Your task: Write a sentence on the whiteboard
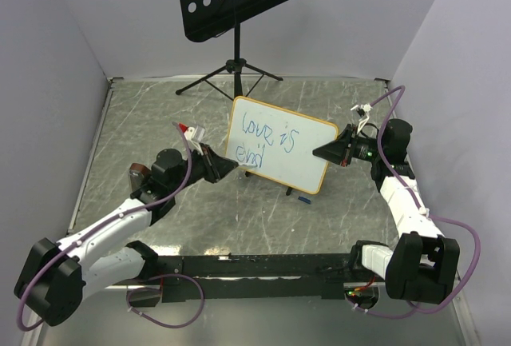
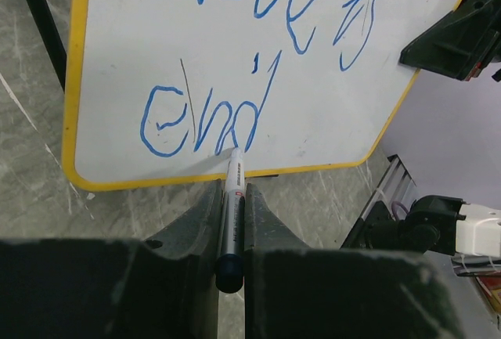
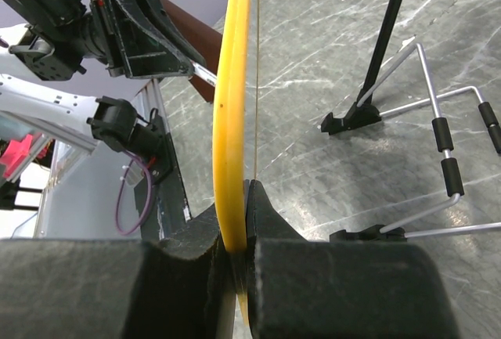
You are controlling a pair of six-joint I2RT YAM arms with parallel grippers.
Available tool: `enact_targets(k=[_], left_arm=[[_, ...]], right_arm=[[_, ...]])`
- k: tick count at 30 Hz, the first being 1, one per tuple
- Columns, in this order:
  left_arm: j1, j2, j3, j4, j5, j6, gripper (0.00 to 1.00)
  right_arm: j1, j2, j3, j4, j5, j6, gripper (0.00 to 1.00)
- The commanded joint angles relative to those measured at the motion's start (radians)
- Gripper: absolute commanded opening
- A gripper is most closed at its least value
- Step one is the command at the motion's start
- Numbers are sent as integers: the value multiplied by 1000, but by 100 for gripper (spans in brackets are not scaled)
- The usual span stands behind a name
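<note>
Left end effector clamped on marker, tip at "end" of sentence | your right wrist view shows right end effector pinching whiteboard at its 3 o'clock edge | whiteboard stands mid desk, music stand at 12, open room toward 9

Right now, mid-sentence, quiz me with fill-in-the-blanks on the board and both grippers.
1. The left gripper is shut on a ____, its tip against the whiteboard.
2. The right gripper clamps the whiteboard's ____ frame.
3. The sentence so far reads "love is ____".
Missing words: marker; yellow; end.
</note>
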Motion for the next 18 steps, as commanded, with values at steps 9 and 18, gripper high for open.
enact_targets(k=[9, 18], left_arm=[[6, 47, 25, 59, 27, -6, 1], [6, 63, 68, 85, 14, -11, 1]], right_arm=[[4, -26, 19, 72, -92, 12, 0], [4, -28, 19, 74, -94, 12, 0]])
